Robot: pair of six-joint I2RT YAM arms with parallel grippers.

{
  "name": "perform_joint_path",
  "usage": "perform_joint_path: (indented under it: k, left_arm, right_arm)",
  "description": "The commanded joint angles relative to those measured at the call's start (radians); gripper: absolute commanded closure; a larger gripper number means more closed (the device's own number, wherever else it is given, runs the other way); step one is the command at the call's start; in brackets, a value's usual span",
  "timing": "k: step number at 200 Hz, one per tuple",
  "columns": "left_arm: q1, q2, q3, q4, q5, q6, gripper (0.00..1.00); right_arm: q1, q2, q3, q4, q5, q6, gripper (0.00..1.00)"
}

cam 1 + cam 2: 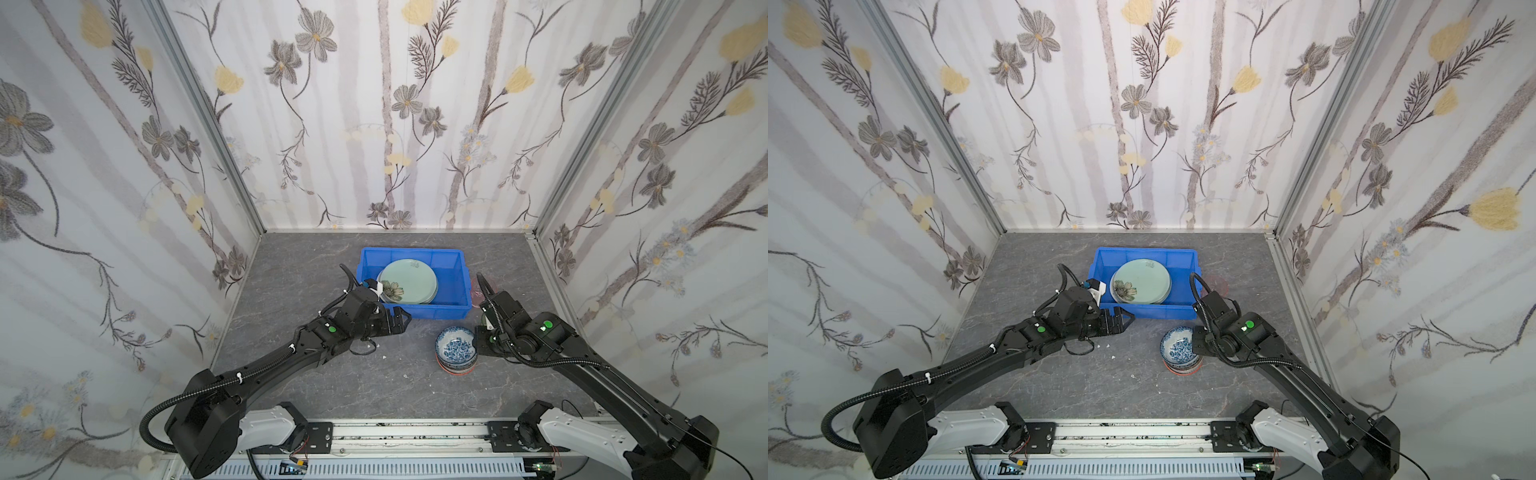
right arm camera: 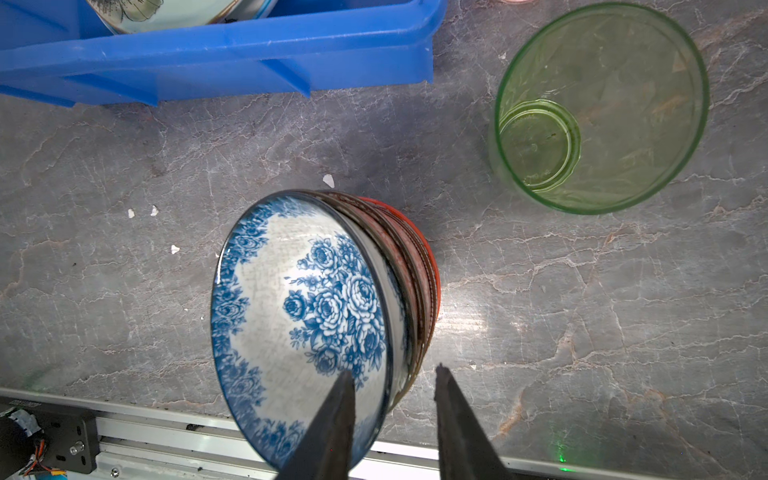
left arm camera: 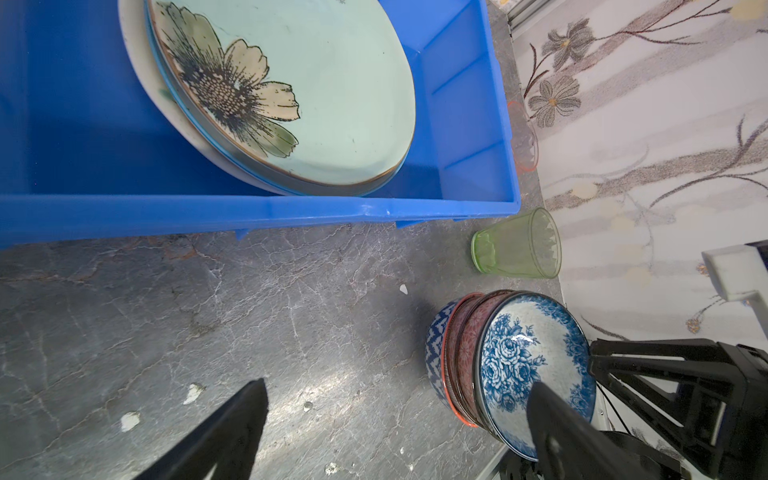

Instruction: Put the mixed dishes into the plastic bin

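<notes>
The blue plastic bin (image 1: 411,250) (image 1: 1142,250) holds a mint green flower plate (image 1: 409,280) (image 3: 332,104) lying on a white plate (image 3: 133,54). A stack of small bowls with a blue-white rose bowl (image 1: 455,349) (image 1: 1177,347) (image 2: 299,299) on top stands in front of the bin's right corner. My right gripper (image 2: 392,370) straddles that stack's rim. One finger is inside the top bowl, and the other is outside with a small gap. My left gripper (image 1: 405,318) (image 3: 399,382) hangs open and empty by the bin's front wall.
A clear green tumbler (image 2: 598,108) (image 3: 517,245) stands upright right of the bowls. A pink tumbler (image 1: 478,289) (image 3: 525,141) stands against the bin's right side. The papered right wall (image 1: 623,249) is close by. The metal rail (image 1: 395,432) runs along the table's front edge.
</notes>
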Motion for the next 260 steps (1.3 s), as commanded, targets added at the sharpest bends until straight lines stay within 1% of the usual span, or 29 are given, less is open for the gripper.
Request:
perform_joint_path:
  k: [1,36,40,53,158,220,260]
  left_arm:
    - [-0.001,0.009,-0.002,0.03,-0.006,0.008,0.0]
    - [-0.001,0.01,-0.002,0.037,-0.001,0.011,0.0]
    - [-0.001,0.031,-0.002,0.036,-0.001,0.009,0.0]
    - [-0.001,0.036,-0.001,0.04,0.0,0.01,0.0]
    - [-0.001,0.045,-0.014,0.053,0.005,0.01,0.0]
    - [0.0,0.05,-0.018,0.057,0.015,0.008,0.0]
    - [-0.014,0.052,-0.002,0.058,0.047,0.033,0.0]
  right_arm:
    - [0.007,0.014,-0.004,0.02,-0.001,0.014,0.69]
    - [0.018,0.025,-0.007,0.029,-0.005,0.018,0.73]
    - [0.017,0.025,-0.009,0.029,-0.006,0.017,0.73]
    - [0.02,0.028,-0.013,0.035,-0.005,0.018,0.75]
    - [0.023,0.052,0.002,0.052,0.002,0.005,0.92]
    - [0.02,0.06,0.028,0.051,0.018,-0.004,0.97]
    - [0.02,0.07,0.05,0.049,0.012,-0.019,0.98]
